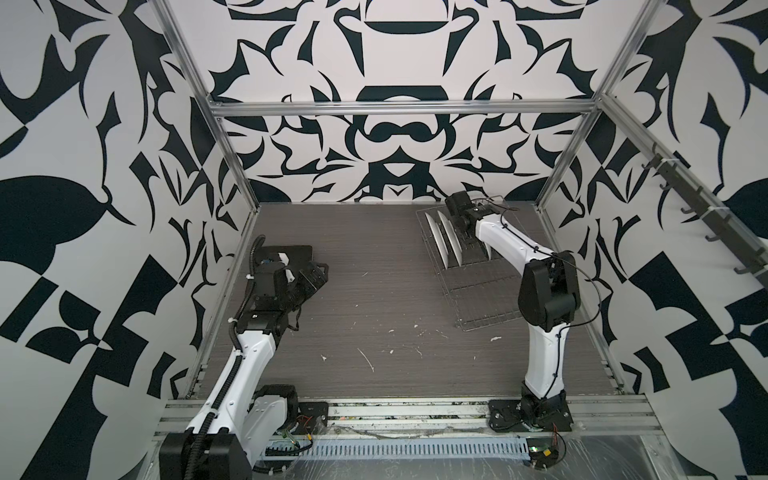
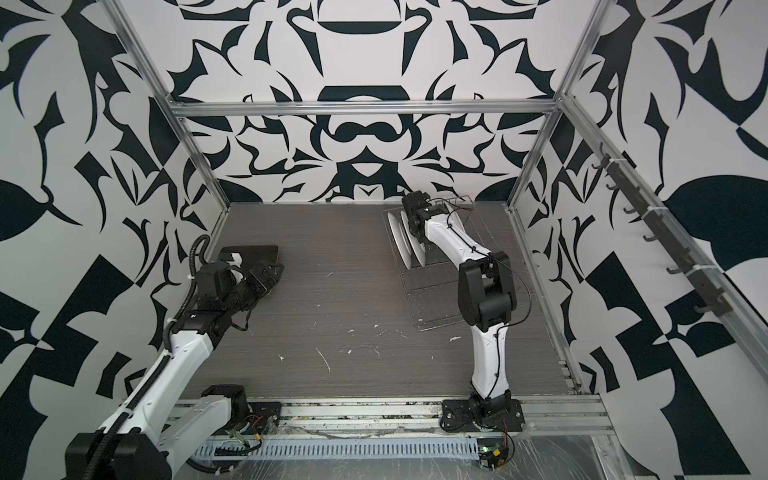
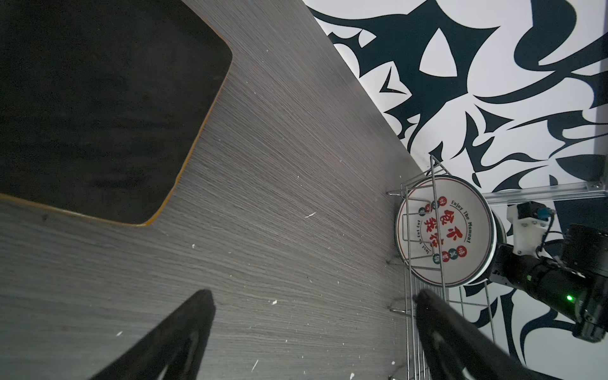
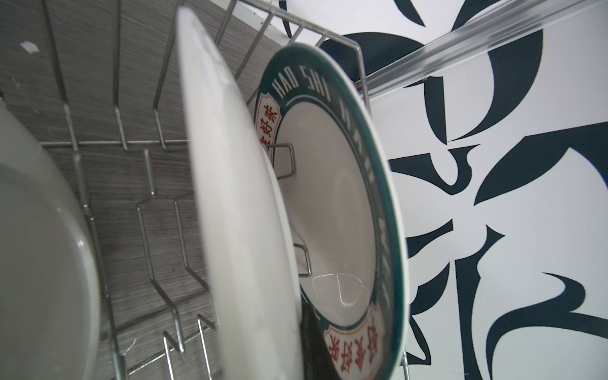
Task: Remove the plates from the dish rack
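The silver wire dish rack (image 1: 478,291) (image 2: 432,299) lies at the back right of the table, and white plates (image 1: 434,235) (image 2: 397,239) stand on edge in its far end. My right gripper (image 1: 465,237) (image 4: 296,335) reaches down among them. It is shut on the rim of a teal-rimmed plate with red characters, with one dark finger (image 4: 312,345) showing beside it. A plain white plate stands just in front. A dark rounded-square plate (image 1: 297,253) (image 3: 98,98) lies flat at the left. My left gripper (image 1: 316,278) (image 3: 314,296) hovers open beside it, holding nothing.
In the left wrist view, a round plate with red characters (image 3: 444,233) faces me from the rack's end. The near half of the rack holds only bare wire. The aluminium frame posts (image 1: 232,137) and the patterned walls close in the table. White specks dot the grey tabletop (image 1: 374,311).
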{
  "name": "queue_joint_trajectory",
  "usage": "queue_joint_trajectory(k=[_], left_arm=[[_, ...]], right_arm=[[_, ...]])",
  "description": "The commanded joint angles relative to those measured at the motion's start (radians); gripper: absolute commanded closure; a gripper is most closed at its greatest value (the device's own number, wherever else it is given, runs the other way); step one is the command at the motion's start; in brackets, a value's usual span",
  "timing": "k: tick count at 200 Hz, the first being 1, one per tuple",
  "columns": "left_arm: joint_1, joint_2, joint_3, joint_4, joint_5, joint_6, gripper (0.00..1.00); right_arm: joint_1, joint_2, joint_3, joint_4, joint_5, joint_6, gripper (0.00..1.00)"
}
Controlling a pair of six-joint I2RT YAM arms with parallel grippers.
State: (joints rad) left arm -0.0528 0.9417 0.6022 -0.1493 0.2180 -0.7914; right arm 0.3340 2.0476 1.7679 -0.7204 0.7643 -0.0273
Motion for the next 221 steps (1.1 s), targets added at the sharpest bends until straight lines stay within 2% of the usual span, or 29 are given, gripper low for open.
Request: queue_joint_trajectory(k=[1, 136, 189, 221], left_arm=[[-0.002, -0.014, 0.011, 0.005, 0.000, 0.002, 0.01], [-0.002, -0.040, 0.002, 0.008, 0.017, -0.002, 0.01], [-0.003, -0.041, -0.008, 0.020, 0.040, -0.011, 0.01], [-0.004, -0.063, -0.030, 0.082, 0.092, 0.002, 0.01]], right_arm=[[0.006, -0.088, 0.062, -0.009, 0.080, -0.023, 1.00], [0.073, -0.227, 0.062, 0.005, 0.132, -0.057, 1.00], [0.136, -0.328, 0.039, 0.008, 0.118, -0.035, 1.00], [0.172, -0.428, 0.007, 0.016, 0.094, 0.005, 1.00]])
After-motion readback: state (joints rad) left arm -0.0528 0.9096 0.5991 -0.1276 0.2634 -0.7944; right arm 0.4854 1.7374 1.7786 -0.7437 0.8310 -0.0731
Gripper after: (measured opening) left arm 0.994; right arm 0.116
